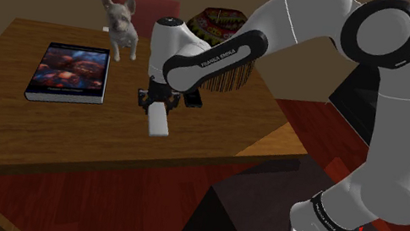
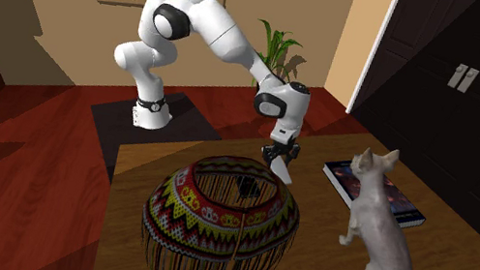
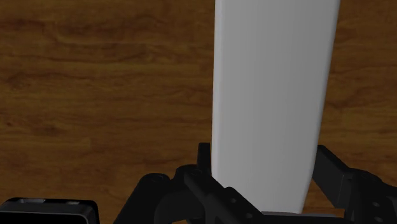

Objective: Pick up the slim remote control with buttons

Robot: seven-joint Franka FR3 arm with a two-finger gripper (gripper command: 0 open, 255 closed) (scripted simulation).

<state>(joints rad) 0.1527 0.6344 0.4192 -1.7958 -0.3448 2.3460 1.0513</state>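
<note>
- The gripper (image 3: 267, 191) has its jaws clamped on the remote control (image 3: 273, 102), a plain white slab, with one finger against each long edge.
- The remote control juts out well past the fingertips, over the wooden table (image 3: 95, 83).
- Whether its far end touches the table, I cannot tell.

The white arm (image 1: 386, 149) is seen rising from the stand (image 1: 254, 222), folded at the elbow and stretched well away from it. The wrist is pointed downward. The claw (image 1: 155, 109) is clamped on a white remote (image 1: 158, 122), fingers (image 3: 202, 167) pressed against its sides.
</note>
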